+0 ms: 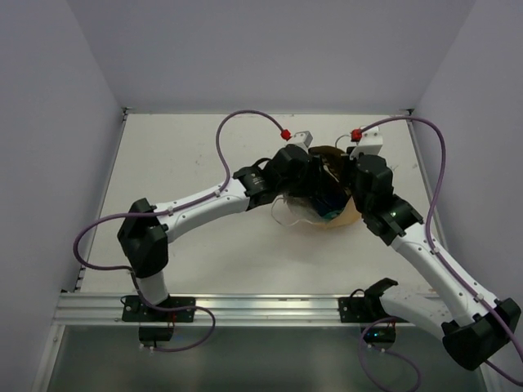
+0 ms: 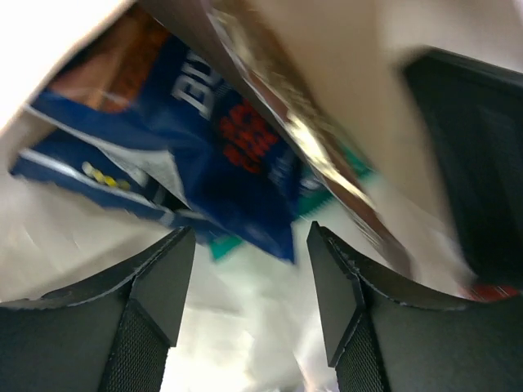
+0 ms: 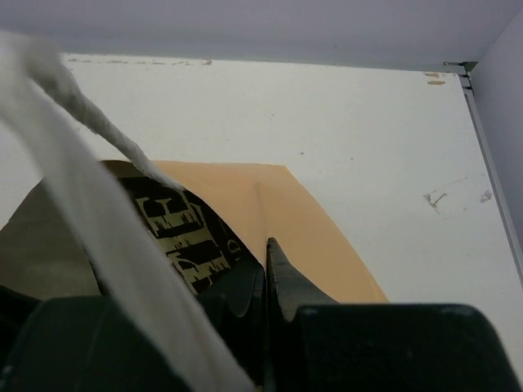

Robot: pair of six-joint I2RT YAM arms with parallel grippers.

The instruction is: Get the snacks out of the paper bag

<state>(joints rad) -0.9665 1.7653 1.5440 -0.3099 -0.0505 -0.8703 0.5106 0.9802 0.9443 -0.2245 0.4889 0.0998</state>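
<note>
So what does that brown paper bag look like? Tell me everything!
The tan kraft paper bag lies between both arms, white inside, with a white string handle. Its mouth faces the left end effector, which reaches in with jaws apart. A blue foil packet and a shiny brown foil packet sit inside it.

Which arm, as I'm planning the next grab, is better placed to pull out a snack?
Left. The left tool sits open inside the bag, a blue packet just ahead of it. The right tool is shut, outside by the bag's rim.
</note>
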